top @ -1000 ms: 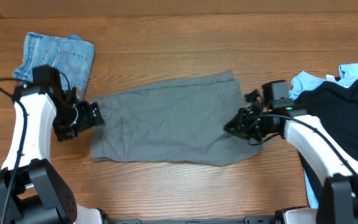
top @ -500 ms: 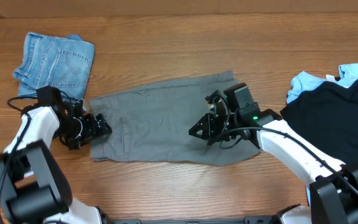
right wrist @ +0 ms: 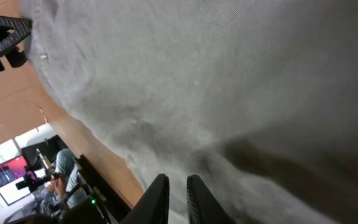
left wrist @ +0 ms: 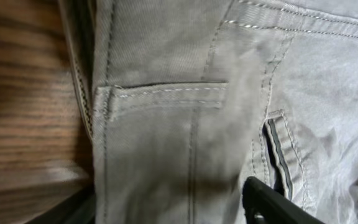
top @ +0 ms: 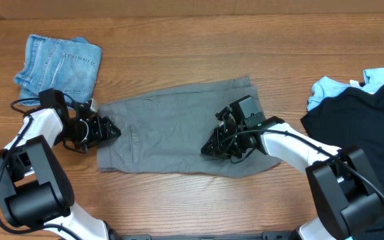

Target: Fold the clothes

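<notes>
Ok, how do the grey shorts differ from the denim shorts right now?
The grey shorts lie in the middle; the denim shorts sit at the far left corner. The grey shorts are flat and folded in half, the denim shorts folded into a smaller, rumpled bundle. Grey shorts are plain grey, denim shorts blue. Both rest on the wooden table.
</notes>
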`<state>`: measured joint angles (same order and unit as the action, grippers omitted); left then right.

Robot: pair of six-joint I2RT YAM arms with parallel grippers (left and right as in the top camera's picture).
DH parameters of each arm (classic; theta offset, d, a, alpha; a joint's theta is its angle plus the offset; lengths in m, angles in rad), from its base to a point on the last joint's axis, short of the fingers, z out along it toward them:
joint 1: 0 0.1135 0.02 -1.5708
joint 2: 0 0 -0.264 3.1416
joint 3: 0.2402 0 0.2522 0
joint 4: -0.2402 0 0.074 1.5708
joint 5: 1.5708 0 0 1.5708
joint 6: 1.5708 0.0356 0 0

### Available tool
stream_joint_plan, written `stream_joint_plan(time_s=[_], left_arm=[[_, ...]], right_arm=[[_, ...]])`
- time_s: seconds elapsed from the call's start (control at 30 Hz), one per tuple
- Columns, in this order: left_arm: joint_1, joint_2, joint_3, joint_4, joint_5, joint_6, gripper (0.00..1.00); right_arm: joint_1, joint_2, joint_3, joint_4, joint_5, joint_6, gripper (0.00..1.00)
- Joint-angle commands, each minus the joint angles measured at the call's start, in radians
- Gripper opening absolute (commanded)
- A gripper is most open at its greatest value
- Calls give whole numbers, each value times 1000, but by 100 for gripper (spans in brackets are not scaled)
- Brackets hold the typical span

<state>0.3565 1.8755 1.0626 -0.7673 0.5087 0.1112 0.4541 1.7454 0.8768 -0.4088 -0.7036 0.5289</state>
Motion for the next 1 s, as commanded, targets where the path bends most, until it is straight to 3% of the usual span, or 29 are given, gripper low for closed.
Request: stream_joint_plan(time_s=[0.0, 0.1, 0.23, 0.37, 0.6, 0.83, 0.97], left_arm=[[-66, 114, -66, 24, -63, 35, 61], [-98, 114, -66, 36, -63, 31, 51], [-122, 114, -65, 26, -75, 6, 21], [-110, 110, -51, -8, -74, -22, 4], [-55, 66, 112, -212, -103, -21, 4], [-34, -9, 439, -504, -229, -23, 4], [-45, -23, 625, -623, -227, -23, 4]], right_arm=[[5, 3, 1, 27, 0, 8, 14], [5, 3, 1, 26, 1, 9, 14], [5, 3, 1, 26, 1, 8, 14], [5, 2, 2, 26, 0, 11, 13], [2, -32, 14, 10, 0, 19, 11], [-1, -122, 49, -40, 12, 18, 11], [-21, -161, 69, -94, 39, 18, 11]])
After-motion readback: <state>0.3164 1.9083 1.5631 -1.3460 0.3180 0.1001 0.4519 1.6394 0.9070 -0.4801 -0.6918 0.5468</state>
